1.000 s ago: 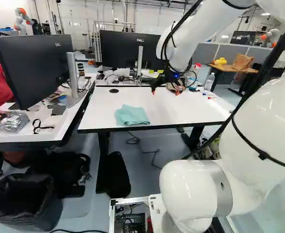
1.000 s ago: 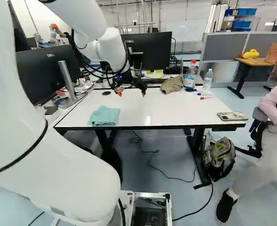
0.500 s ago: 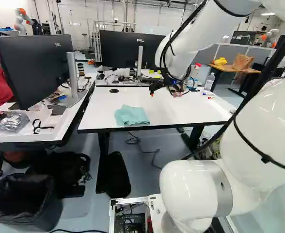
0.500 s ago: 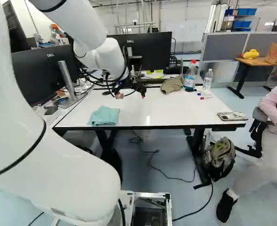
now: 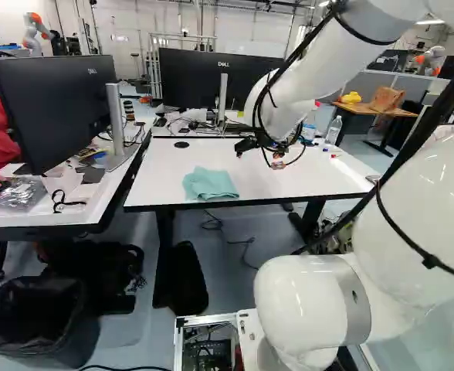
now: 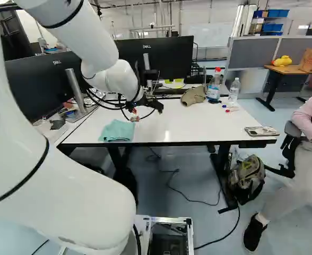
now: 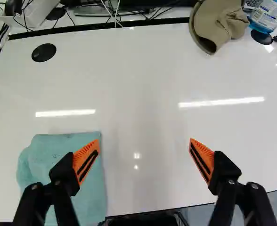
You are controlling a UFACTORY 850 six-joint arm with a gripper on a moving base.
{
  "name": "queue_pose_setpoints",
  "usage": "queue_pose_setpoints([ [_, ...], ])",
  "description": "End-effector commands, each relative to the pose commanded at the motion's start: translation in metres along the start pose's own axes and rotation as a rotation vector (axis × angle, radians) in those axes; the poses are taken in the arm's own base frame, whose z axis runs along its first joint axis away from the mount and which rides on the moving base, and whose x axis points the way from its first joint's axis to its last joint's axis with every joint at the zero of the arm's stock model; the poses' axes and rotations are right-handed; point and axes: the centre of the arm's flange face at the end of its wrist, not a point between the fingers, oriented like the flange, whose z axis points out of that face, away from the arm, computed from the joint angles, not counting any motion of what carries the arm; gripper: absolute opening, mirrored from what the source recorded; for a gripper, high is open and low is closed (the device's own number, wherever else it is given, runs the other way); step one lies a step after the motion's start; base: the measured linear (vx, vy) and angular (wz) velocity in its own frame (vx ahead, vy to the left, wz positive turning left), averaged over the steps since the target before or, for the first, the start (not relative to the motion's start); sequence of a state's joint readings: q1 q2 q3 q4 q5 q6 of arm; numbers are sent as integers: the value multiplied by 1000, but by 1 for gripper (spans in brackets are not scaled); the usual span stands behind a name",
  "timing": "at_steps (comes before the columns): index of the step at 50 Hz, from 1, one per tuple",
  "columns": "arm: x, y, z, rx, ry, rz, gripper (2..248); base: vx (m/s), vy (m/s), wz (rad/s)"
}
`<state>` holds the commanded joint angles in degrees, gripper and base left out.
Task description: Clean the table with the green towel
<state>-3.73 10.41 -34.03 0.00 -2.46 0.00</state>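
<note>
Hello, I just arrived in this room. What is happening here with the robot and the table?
The white robot arm is moving slowly above the table with the green towel. Its claw hangs open above the tabletop, holding nothing. The towel lies loosely bunched near the table's front edge, and in the wrist view one finger overlaps it. A cap and a bottle stand toward the far side. Nobody is touching the towel.
</note>
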Motion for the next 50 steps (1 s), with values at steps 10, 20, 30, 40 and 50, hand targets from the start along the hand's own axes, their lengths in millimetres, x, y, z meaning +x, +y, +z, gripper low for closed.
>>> queue_pose_setpoints([
  [10,-20,-3,5,6,64,-6,247,0,0,0],
  [20,-43,-6,10,12,134,-12,247,0,0,0],
  [30,-64,-9,12,19,198,-17,247,0,0,0],
  [40,-84,-11,13,25,257,-22,247,0,0,0],
  [50,-102,-13,13,31,310,-25,247,0,0,0],
])
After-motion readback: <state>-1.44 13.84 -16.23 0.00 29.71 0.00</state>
